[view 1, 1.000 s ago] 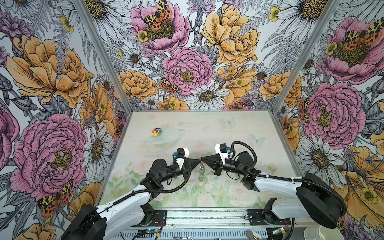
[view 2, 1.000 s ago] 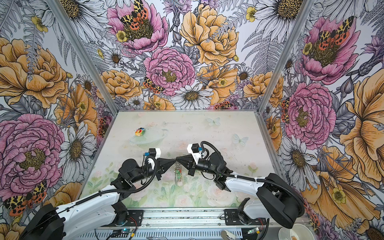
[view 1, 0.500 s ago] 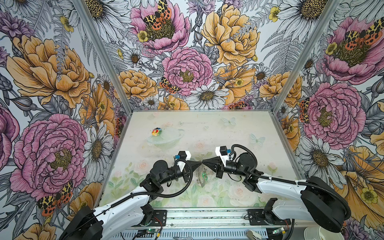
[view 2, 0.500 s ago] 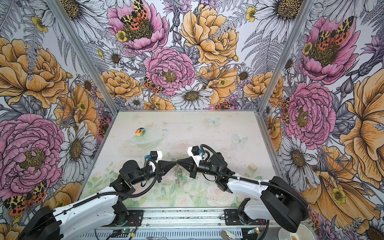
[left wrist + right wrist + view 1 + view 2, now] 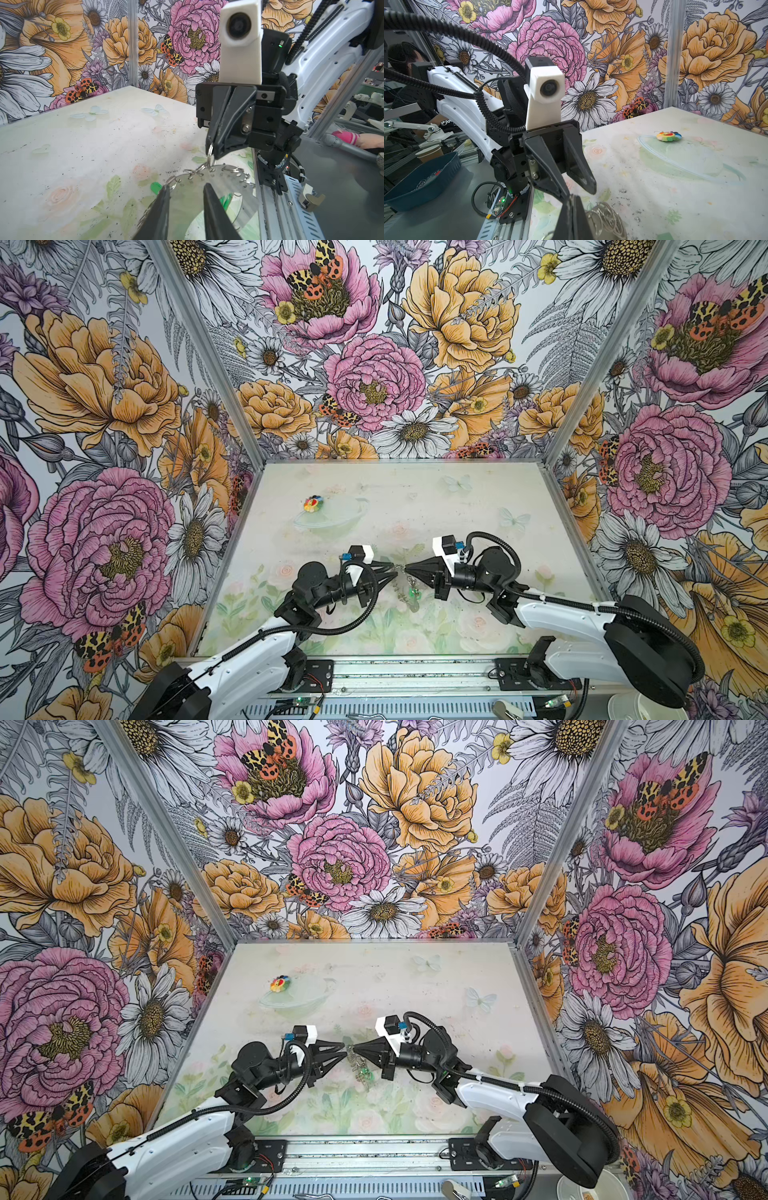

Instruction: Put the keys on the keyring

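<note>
Keyring (image 5: 187, 197) hangs over the front-middle of the table (image 5: 457, 510), between the two grippers, held by one wire loop on its edge. Right gripper (image 5: 212, 148) has its jaws together, clamped on that loop, and the flat band dangles tilted below its tips. Can't tell if the band's low edge touches the table. Left gripper (image 5: 187, 186) faces the right one, tips close to it, jaws apart. The band shows in the gap, and I can't tell if a tip touches it. Keys (image 5: 412, 594): in the left wrist view two green heads show at the band, one on each side of the left gripper. In both top views one key hangs under the band. Which loops they sit on is unclear. A small multicoloured toy (image 5: 312, 503) lies well apart, toward the back left of the table.
</note>
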